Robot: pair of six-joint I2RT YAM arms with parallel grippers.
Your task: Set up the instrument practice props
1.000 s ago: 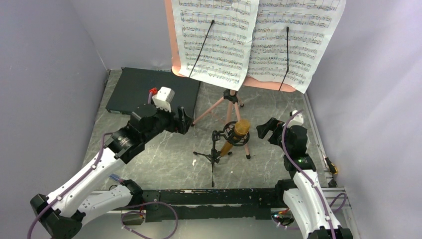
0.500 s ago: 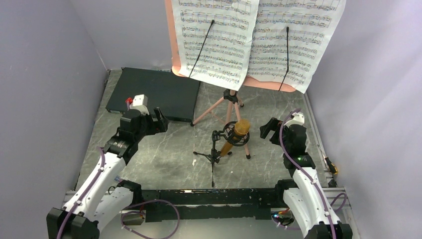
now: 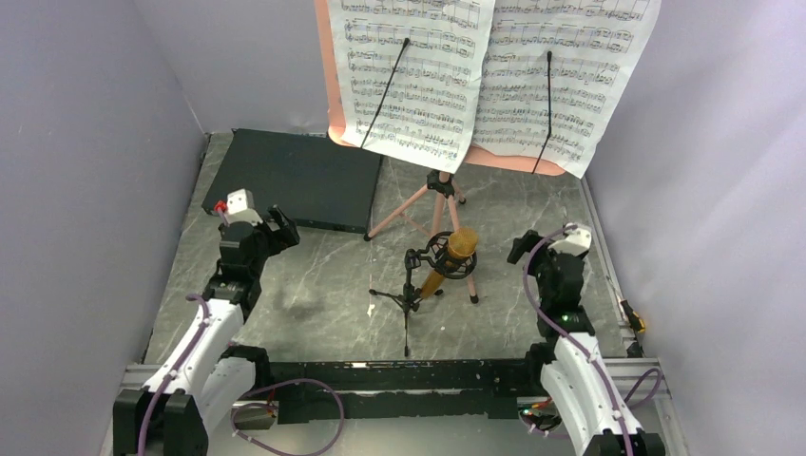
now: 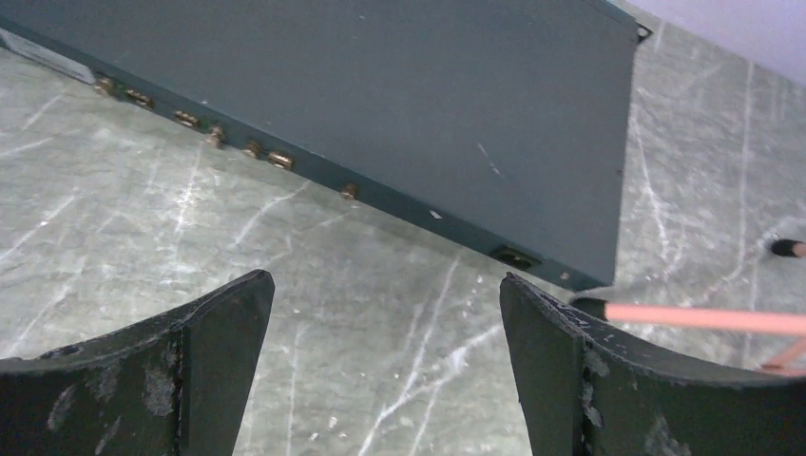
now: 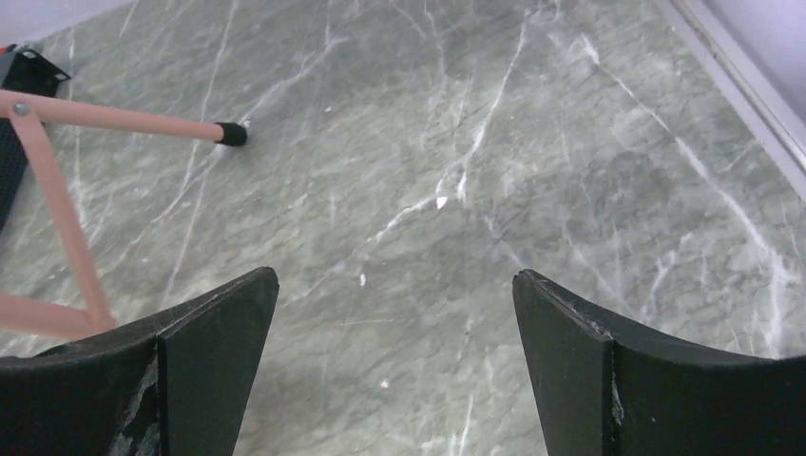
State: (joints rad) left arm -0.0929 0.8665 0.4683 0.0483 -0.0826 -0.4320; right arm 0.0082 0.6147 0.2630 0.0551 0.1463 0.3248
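Pale lilac walls (image 3: 86, 142) on three sides of a grey, white-veined marble tabletop (image 3: 314, 285)

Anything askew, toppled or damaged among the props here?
Nothing toppled. The two sheet-music pages sit slightly skewed on the music stand, overhanging its lower edge; the gold microphone leans in its ring mount.

The left arm (image 3: 236, 271) is folded back leftward: its jaws, earlier beside the music stand's (image 3: 430, 198) leg, now hang by the box's (image 3: 295, 176) near edge. The right arm (image 3: 559, 285) sits slightly nearer its base.
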